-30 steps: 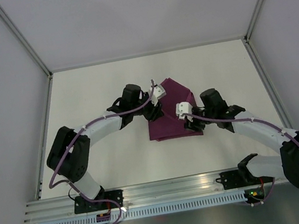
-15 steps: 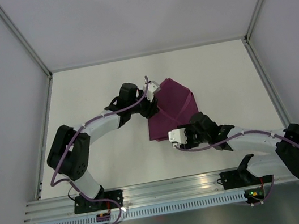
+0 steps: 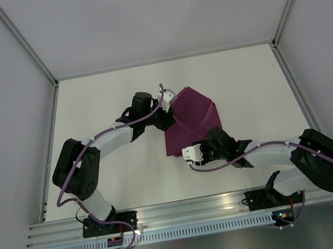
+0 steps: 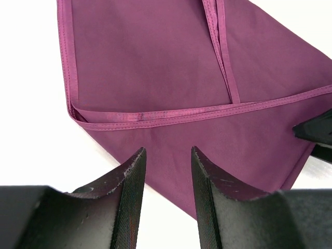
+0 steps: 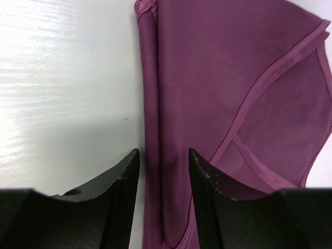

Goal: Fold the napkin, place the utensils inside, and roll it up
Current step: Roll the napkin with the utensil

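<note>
Between the fingers of my right gripper runs the folded edge of the napkin, a thick doubled strip of magenta cloth that stretches straight ahead from the gap. The jaws stand partly apart, astride that edge. I see neither pad pressing the cloth, so nothing is gripped. To the left of this gripper lies bare white table. To its right and ahead the napkin spreads flat, with a paler hem curving across it where one layer overlaps another.

My left gripper is at another edge of the same cloth. Its jaws are also parted by a moderate gap and hold nothing. The napkin lies under and ahead of the tips, but I cannot tell whether they touch it. Just ahead of them a stitched hem crosses from left to right. It ends at a folded corner ahead and to the left, with table showing beyond it. Farther ahead, two hems run side by side away from me along a fold.

Seen from above, the napkin lies flat as a folded, many-sided shape between my two grippers, each at one of its edges.
</note>
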Controlling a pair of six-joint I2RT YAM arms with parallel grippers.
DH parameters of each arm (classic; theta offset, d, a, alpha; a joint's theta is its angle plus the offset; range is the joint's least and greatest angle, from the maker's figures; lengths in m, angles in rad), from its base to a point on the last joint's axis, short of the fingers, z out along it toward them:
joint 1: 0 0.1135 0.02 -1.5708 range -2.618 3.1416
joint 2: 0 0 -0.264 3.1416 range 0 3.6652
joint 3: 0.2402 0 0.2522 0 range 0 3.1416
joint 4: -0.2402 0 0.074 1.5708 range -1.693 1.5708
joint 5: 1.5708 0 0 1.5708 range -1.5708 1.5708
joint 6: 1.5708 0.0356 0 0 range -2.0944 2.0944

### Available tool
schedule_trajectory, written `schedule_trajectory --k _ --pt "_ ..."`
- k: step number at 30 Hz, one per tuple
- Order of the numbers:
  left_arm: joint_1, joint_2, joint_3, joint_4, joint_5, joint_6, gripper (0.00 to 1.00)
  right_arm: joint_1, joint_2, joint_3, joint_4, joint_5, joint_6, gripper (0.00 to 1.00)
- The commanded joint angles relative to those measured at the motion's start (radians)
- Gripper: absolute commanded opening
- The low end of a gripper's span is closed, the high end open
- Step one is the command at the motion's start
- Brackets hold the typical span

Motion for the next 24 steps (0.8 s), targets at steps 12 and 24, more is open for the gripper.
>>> schedule_trajectory --k 12,24 --pt "0.012 -0.002 0.027 0.035 -0.008 -0.026 0.45 0.004 0.139 0.102 -0.113 0.019 -0.029 0.35" --pt "0.012 -0.065 -0.010 0.110 -0.079 -0.052 0.35 -0.117 0.229 0.333 -0.447 -0.209 0.040 0.05"
